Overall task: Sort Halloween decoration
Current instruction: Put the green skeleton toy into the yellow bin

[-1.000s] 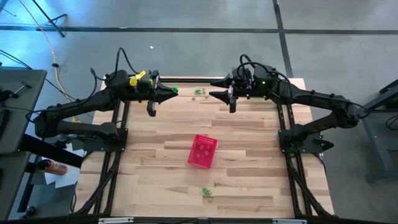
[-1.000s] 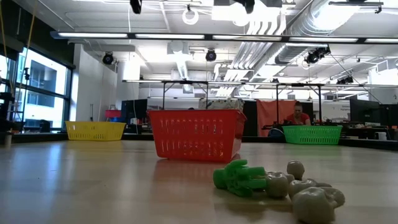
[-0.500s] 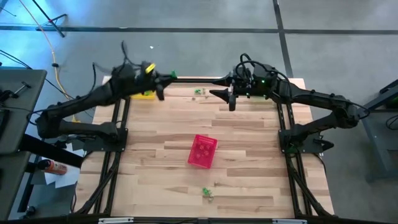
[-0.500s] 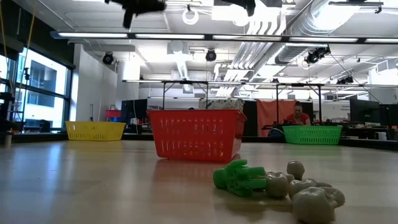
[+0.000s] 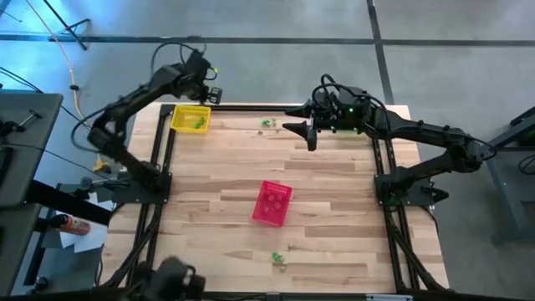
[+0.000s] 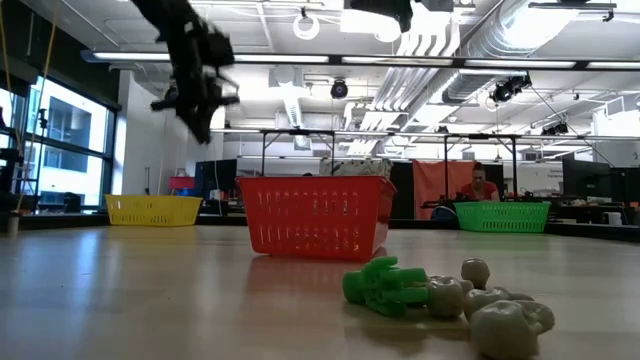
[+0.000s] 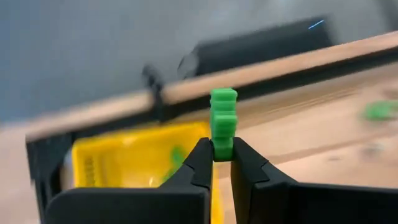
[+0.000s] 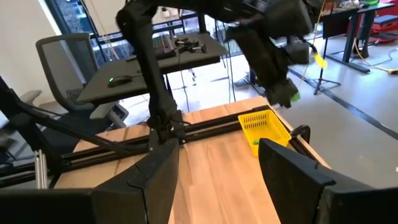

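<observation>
Green trinket (image 7: 223, 122) pinched upright between left pincer (image 7: 222, 163) tips.

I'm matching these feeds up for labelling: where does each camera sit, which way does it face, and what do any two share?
High: overhead, facing down; both arms, pink basket.
Low: table height, facing the room; same pink basket, left arm above.
Left wrist: past the left gripper, jaws shut on a green trinket, yellow basket beyond.
Right wrist: past the right gripper, jaws open; same yellow basket.
</observation>
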Controlling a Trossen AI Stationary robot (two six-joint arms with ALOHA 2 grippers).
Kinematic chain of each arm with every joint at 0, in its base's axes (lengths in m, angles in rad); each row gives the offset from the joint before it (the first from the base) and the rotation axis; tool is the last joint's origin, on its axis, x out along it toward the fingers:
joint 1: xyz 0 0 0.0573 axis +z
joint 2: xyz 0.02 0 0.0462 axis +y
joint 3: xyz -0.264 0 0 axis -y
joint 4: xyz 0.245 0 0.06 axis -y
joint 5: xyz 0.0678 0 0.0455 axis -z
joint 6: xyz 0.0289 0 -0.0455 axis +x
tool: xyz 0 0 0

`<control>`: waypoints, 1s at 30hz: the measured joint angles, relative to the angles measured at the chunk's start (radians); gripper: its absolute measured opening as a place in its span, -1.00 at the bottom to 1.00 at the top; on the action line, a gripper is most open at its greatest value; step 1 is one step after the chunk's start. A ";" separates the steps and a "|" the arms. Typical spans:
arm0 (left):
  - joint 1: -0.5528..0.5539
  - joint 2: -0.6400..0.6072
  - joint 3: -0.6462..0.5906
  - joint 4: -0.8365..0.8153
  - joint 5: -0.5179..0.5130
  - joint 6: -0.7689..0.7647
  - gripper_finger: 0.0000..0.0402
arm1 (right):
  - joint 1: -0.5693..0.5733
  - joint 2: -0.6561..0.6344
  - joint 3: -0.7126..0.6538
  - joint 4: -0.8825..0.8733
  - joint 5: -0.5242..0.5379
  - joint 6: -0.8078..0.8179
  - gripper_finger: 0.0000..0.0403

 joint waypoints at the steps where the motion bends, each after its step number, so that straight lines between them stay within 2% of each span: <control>1: 0.018 0.036 0.000 -0.019 0.000 -0.020 -0.97 | 0.001 0.000 0.000 -0.005 0.000 0.002 0.07; 9: 0.082 0.252 0.000 -0.071 0.003 -0.036 -0.96 | 0.001 0.001 0.000 -0.043 0.000 0.004 0.07; 14: 0.097 0.336 -0.001 -0.132 0.075 -0.051 -0.96 | 0.001 0.001 0.000 -0.069 0.000 0.005 0.07; 22: 0.097 0.361 -0.001 -0.178 0.085 -0.045 -0.92 | 0.001 0.001 -0.001 -0.083 0.000 0.003 0.07; 30: 0.097 0.361 -0.001 -0.217 0.085 -0.038 -0.62 | 0.001 0.001 -0.001 -0.083 -0.001 0.005 0.07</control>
